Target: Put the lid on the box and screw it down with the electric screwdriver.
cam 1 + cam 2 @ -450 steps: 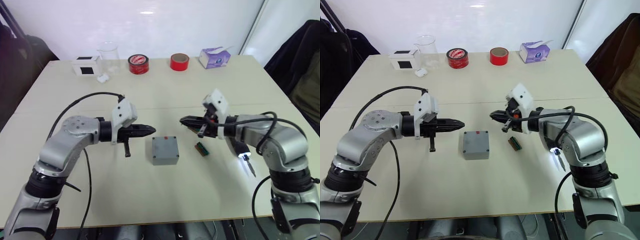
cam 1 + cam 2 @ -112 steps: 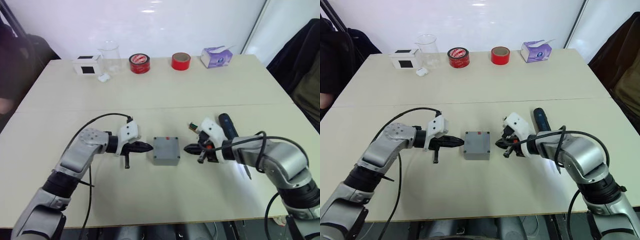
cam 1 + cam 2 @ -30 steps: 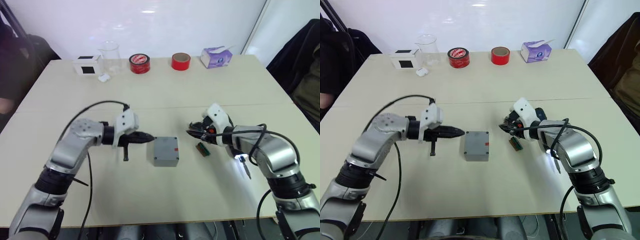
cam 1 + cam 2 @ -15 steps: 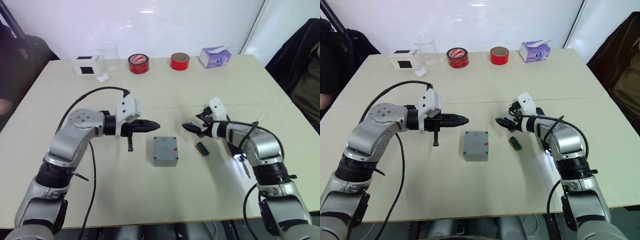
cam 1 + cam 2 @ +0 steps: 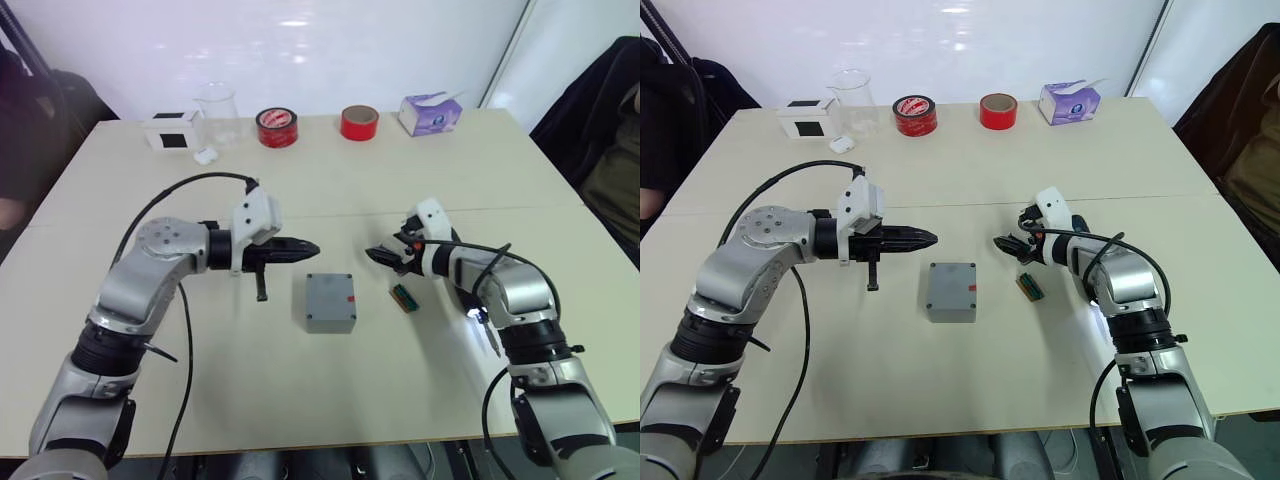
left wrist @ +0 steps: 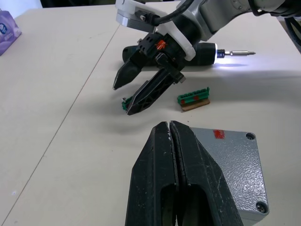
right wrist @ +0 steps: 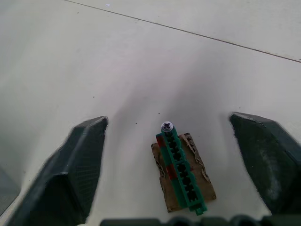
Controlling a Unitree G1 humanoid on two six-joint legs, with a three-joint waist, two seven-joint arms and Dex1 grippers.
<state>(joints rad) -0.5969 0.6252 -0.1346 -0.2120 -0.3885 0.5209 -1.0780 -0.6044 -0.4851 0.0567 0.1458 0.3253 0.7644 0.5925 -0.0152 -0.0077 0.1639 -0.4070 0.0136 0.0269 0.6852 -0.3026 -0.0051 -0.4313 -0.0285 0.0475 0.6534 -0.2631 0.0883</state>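
Left gripper [image 5: 312, 246] fingers pressed together, empty, held above table [image 5: 300, 390] near its centre. Right gripper [image 5: 374, 255] fingers spread apart, empty, facing left gripper. Box [image 5: 331, 302] with lid on, red mark on top, sits mid-table, between and nearer front edge than both grippers. Green screw strip [image 7: 181, 168] lies beneath right gripper. Screwdriver [image 6: 221, 52], tip lit, lies toward right edge.

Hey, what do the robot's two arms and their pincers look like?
Both arms are silver-grey metal with rounded joint housings and black bands, and a loose black cable loops along each. Each wrist carries a white angular block. The left pincer and the right pincer each have two tapered black fingers; a small red-orange spot shows on the right one's base.
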